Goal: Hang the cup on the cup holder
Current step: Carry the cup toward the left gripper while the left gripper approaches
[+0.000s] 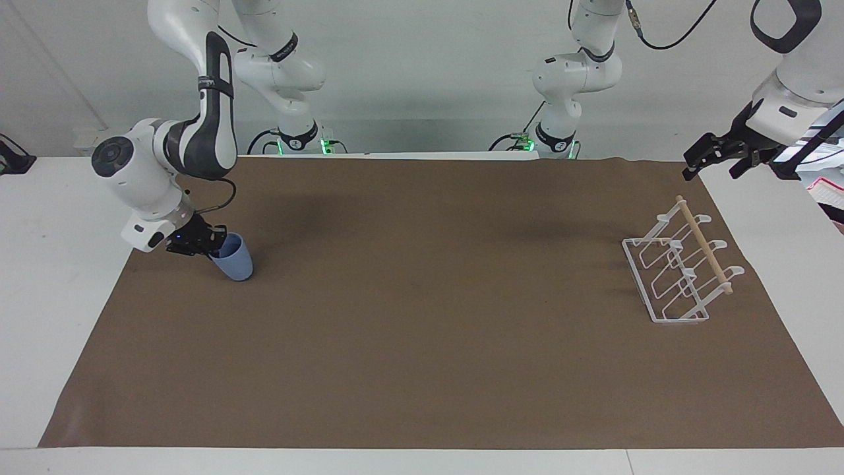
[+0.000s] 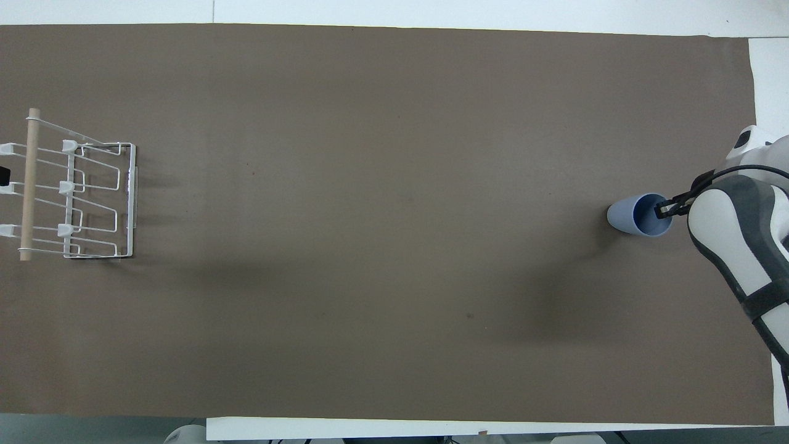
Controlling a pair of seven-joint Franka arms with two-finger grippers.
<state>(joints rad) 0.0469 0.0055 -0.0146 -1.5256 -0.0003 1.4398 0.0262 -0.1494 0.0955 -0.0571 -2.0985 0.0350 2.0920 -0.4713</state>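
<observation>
The light blue cup [image 1: 235,262] is on the brown mat at the right arm's end of the table, tilted with its mouth toward the arm. My right gripper [image 1: 214,246] is shut on the cup's rim, one finger inside the mouth and one outside; the overhead view [image 2: 662,209] shows the same grip on the cup [image 2: 630,214]. The white wire cup holder [image 1: 678,272] with its wooden rod stands at the left arm's end and also shows in the overhead view [image 2: 74,197]. My left gripper [image 1: 711,171] waits open in the air beside the holder, over the table's edge.
The brown mat [image 1: 422,343] covers most of the white table [image 1: 53,264]. Some papers [image 1: 827,191] lie at the table's edge by the left arm. The long stretch of mat between cup and holder holds nothing.
</observation>
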